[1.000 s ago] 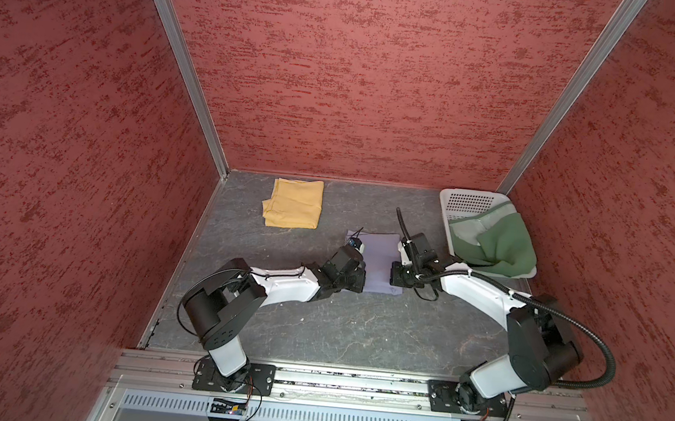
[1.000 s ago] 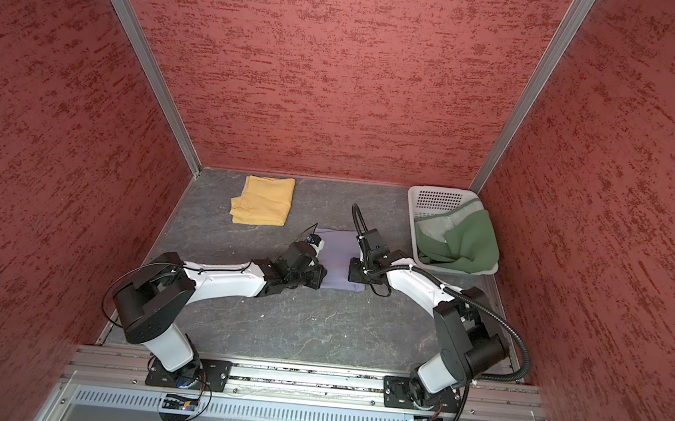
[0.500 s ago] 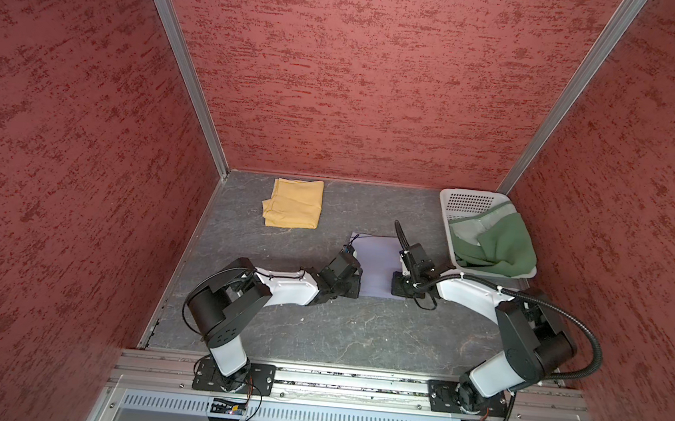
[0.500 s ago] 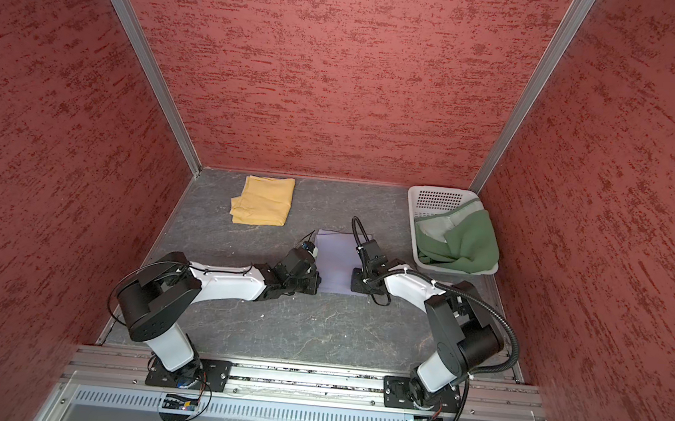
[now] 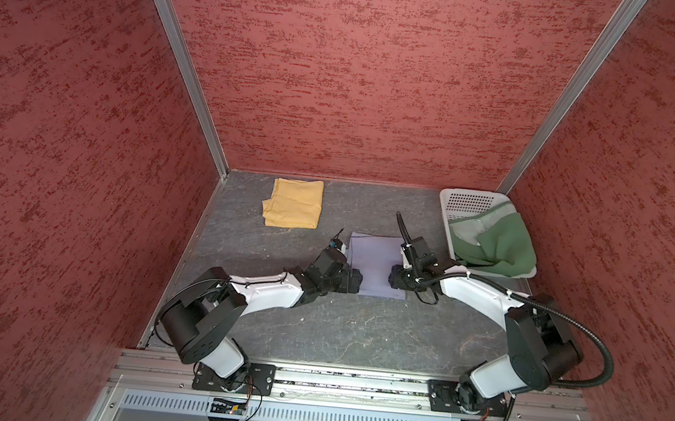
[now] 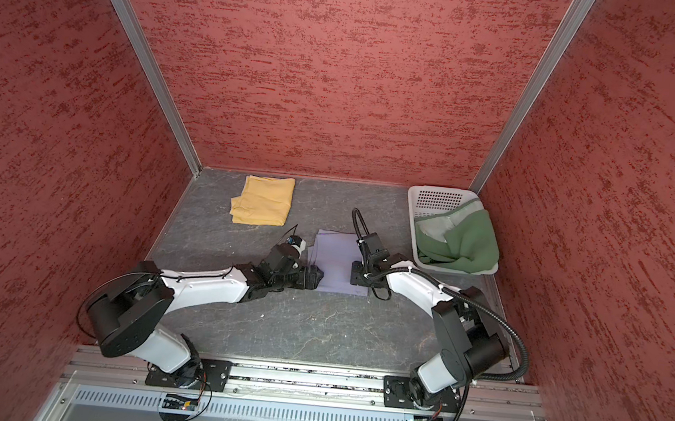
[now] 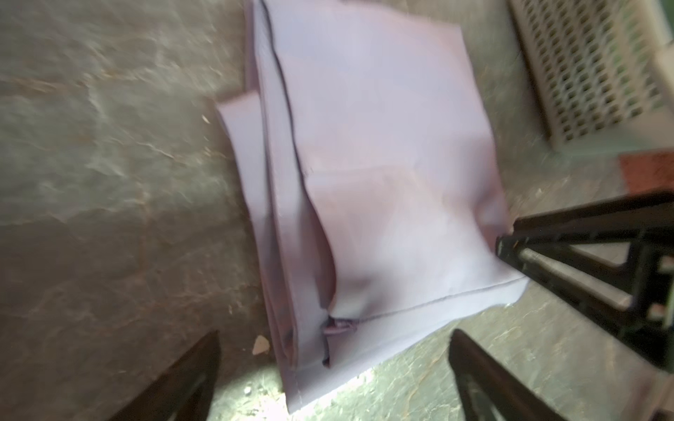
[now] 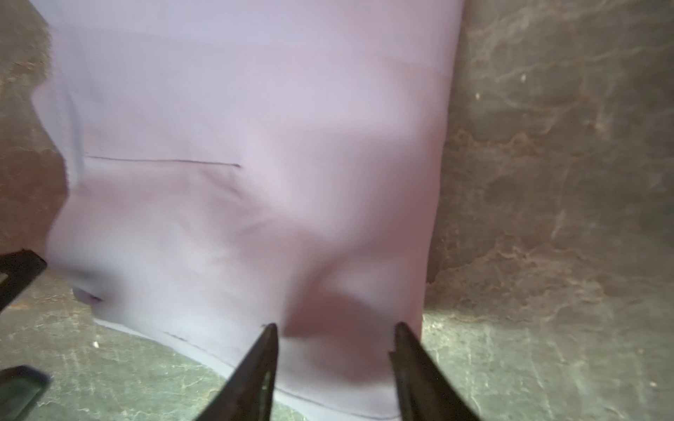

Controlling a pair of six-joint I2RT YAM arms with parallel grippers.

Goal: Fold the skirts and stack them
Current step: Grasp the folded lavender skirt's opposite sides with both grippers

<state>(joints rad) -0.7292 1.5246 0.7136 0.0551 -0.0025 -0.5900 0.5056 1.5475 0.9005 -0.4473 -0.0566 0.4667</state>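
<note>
Skirt (image 5: 377, 265) in lavender lies folded on your bench (image 5: 317, 326). Your left hand (image 7: 335, 332) is spread wide at its edge. Your right hand (image 8: 335, 324) is spread too.

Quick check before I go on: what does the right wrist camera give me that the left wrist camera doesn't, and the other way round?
Right wrist only: a look between the parted fingers of the right end effector, poised over the stitched hem of the lavender skirt.
Left wrist only: the white basket, the skirt's layered fold edges, and the left end effector open on either side of a skirt corner.
Both: the lavender skirt lying folded on the grey table, with neither end effector closed on it.
</note>
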